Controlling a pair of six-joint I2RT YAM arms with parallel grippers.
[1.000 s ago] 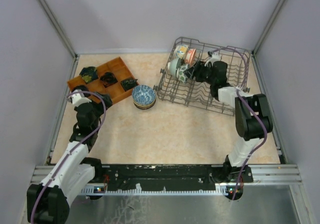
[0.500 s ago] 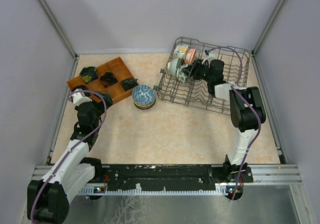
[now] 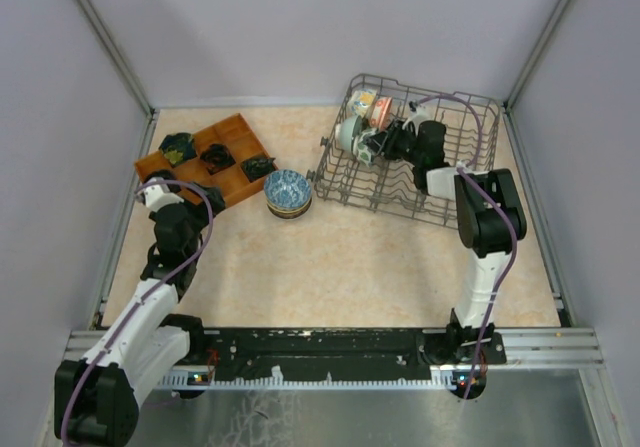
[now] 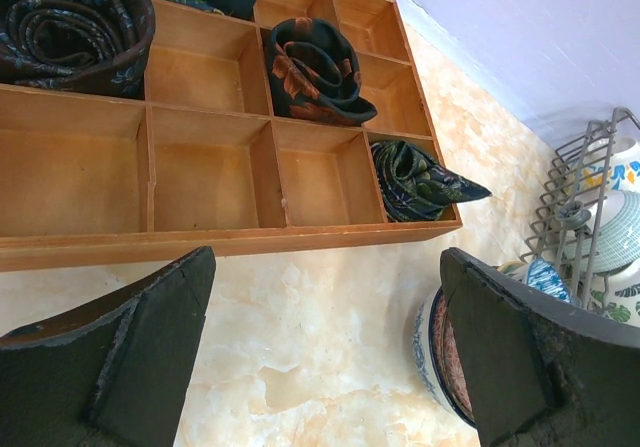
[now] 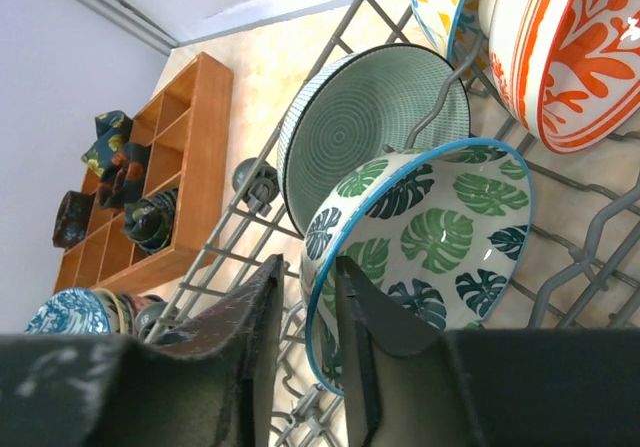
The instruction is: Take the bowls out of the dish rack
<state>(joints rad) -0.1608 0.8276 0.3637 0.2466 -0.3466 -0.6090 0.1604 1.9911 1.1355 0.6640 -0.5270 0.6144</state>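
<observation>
The grey wire dish rack (image 3: pixel 450 202) stands at the back right and holds several bowls on edge. My right gripper (image 3: pixel 375 147) reaches into it. In the right wrist view its jaws (image 5: pixel 310 287) straddle the blue rim of the green leaf bowl (image 5: pixel 440 237), one finger inside and one outside, and a thin gap still shows on the outer side. Behind that bowl leans a pale teal bowl (image 5: pixel 370 107), with an orange-patterned one (image 5: pixel 570 47) beyond. A stack of bowls (image 3: pixel 288 192) topped by a blue-white one sits on the table. My left gripper (image 3: pixel 160 195) hangs open and empty near it.
A brown wooden compartment tray (image 3: pixel 215 157) with dark rolled cloths lies at the back left. In the left wrist view its front wall (image 4: pixel 200 242) is just ahead of my fingers and the bowl stack (image 4: pixel 432 352) is by the right finger. Grey walls enclose the table.
My right gripper has pushed further left into the rack onto the green leaf bowl's rim, and its jaws have narrowed. The left arm has barely moved.
</observation>
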